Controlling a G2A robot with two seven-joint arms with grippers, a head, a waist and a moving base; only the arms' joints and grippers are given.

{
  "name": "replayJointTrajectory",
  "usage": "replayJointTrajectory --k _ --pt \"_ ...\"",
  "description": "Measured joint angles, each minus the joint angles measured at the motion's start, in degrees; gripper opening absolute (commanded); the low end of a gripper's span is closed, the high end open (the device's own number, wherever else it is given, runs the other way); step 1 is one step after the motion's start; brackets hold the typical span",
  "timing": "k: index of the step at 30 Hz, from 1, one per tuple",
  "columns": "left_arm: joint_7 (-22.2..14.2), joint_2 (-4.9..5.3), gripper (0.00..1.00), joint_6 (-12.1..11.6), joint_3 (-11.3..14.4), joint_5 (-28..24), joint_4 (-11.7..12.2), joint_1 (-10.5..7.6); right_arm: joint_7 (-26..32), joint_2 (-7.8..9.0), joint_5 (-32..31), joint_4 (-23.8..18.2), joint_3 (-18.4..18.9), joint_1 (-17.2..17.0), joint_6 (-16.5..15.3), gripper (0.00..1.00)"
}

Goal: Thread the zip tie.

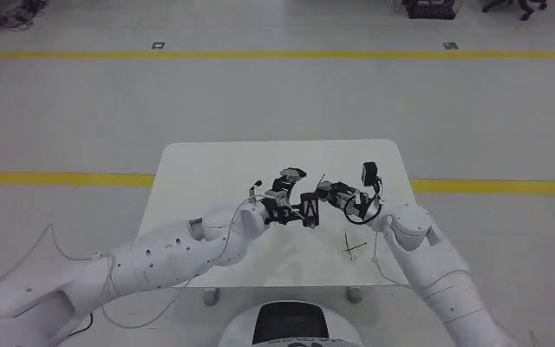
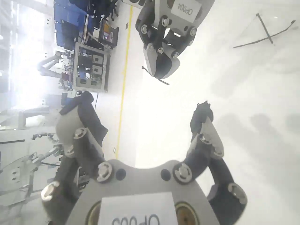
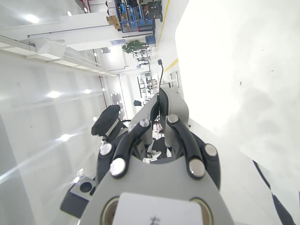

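R gripper clamped on zip tie, held above table. L gripper fingers apart, empty, facing it. Tie looks unthreaded; whole threading step left.

We found a white label bearing a short letter-and-digit code on the body of the right gripper, seen in the left wrist view. A second label, its code cut by the frame edge, sat on the left gripper.
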Motion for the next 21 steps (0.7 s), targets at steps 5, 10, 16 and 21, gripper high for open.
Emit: replayJointTrajectory --k 5,10,16,21 --pt "-0.3 -0.63 1.00 -0.2 0.0 0.0 0.9 -0.70 2.5 0.01 1.4 0.6 0.0 0.6 0.7 0.00" --pt "0.4 -0.67 1.00 -0.5 0.0 0.0 1.1 -0.54 2.0 -0.06 1.6 0.3 -0.2 0.3 0.7 0.00" --pt "3.2 -1.44 1.00 -1.1 0.0 0.0 1.7 -0.41 3.3 -0.27 5.1 0.2 -0.2 0.3 2.0 0.00" --pt "3.1 -1.53 1.00 -0.6 0.0 0.0 1.9 -0.47 3.2 -0.23 5.0 0.3 -0.1 0.4 1.8 0.00"
